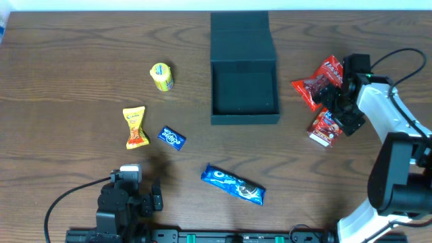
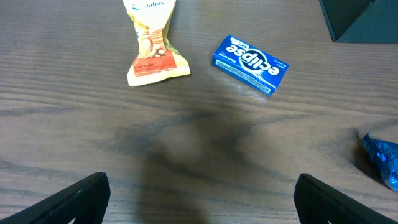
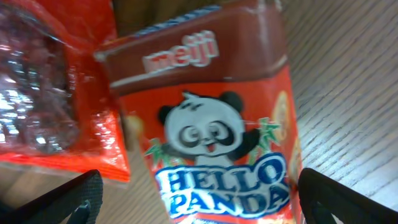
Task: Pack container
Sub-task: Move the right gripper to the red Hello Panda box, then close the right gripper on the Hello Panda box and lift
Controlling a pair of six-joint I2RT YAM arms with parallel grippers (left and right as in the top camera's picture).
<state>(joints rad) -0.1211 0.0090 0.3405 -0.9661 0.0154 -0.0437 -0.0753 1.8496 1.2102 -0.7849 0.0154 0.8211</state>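
- Brown wood table (image 1: 67,40) holds all the things.
- On the left, near the front edge, the left claw (image 2: 200,198) is wide open. Only bare table shows between its two fingers.
- A yellow and orange snack bag (image 1: 135,127) lies just ahead of that claw.
- A small yellow round tub lies further back, apart from the snack bag.
- A blue gum box (image 1: 171,138) with "eclipse" on it lies just right of the snack bag, not touching it.
- A long blue cookie packet (image 1: 233,184) lies tilted near the front, about in the middle.
- The container (image 1: 244,120) sits at the back in the middle. It is dark green, and its lid is folded back toward the far edge, so the box is open on top.
- A shiny red bag (image 1: 314,84) lies to the right of the container.
- A red Hello Panda box (image 3: 211,124) lies right beside the red bag, nearer the front.
- The right claw (image 3: 199,202) hangs over the panda box, wide open, with one finger on each side of it. It is not squeezing the box.
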